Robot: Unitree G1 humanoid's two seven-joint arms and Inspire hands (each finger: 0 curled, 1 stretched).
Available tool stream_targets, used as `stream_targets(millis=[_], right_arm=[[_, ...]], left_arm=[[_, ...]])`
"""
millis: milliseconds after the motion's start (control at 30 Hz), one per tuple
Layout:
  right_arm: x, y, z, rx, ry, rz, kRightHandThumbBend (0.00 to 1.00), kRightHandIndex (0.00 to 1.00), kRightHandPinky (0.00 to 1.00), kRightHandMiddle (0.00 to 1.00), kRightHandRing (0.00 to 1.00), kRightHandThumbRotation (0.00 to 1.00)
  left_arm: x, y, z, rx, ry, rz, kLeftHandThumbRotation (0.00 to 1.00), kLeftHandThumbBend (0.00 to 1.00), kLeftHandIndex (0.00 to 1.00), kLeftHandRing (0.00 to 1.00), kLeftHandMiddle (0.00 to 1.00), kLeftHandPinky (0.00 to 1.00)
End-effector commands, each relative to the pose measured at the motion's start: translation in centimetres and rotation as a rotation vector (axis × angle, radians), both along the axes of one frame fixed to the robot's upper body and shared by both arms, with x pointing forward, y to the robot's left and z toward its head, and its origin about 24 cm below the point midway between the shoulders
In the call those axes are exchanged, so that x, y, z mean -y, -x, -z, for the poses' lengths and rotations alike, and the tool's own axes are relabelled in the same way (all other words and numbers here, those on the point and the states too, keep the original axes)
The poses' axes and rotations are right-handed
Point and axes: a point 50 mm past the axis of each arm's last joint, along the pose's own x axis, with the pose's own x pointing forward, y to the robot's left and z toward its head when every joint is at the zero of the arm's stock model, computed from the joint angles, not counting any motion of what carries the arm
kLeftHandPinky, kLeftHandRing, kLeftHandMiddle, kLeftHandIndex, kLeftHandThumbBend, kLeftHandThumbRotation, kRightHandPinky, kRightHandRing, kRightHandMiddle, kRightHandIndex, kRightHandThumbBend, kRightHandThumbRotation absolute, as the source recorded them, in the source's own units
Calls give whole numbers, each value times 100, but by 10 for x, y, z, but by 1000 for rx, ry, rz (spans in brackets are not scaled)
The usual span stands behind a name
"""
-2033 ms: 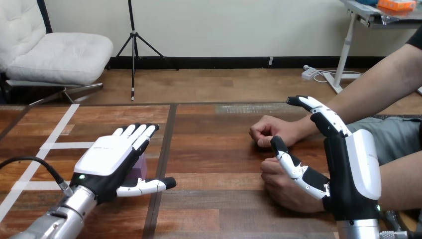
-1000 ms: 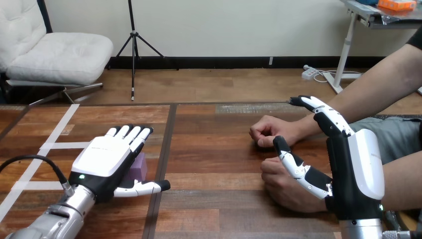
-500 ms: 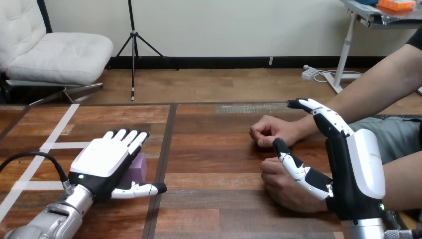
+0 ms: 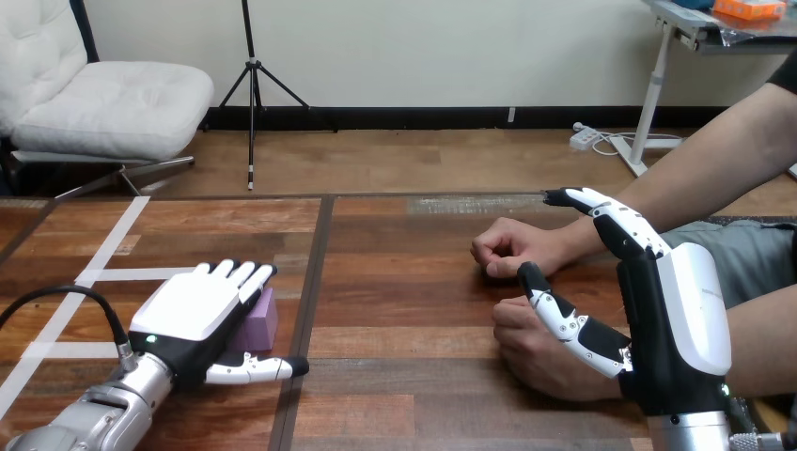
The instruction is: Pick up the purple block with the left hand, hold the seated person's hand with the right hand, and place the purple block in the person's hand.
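Purple block (image 4: 256,319) sits under my L hand (image 4: 193,315), peeking out on the thumb side.
L hand's fingers are straight over the block, thumb out low along the table (image 4: 404,282), nothing clamped yet. The block lies betw fingers & thumb, so I judge the pick needs a curl-down, not a reach. Block looks squat, no clear long axis. R hand (image 4: 658,329) stands upright, fingers & thumb apart, holding nothing, its thumb over the person's nearer hand (image 4: 531,352), a closed fist; can't tell if touching. Wood surface is flat, bare round the block, so plenty of room.
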Motion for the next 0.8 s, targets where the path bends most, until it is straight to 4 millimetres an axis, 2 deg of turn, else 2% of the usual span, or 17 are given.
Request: stream_targets(millis=[0, 767], right_arm=[[0, -7, -17, 86, 10, -11, 44, 76, 78, 81, 83, 37], [3, -6, -17, 93, 21, -12, 44, 76, 79, 81, 83, 38]], left_arm=[[8, -25, -23, 65, 10, 6, 100, 80, 100, 100, 100, 100], [12, -26, -21, 28, 22, 3, 100, 78, 100, 100, 100, 100]])
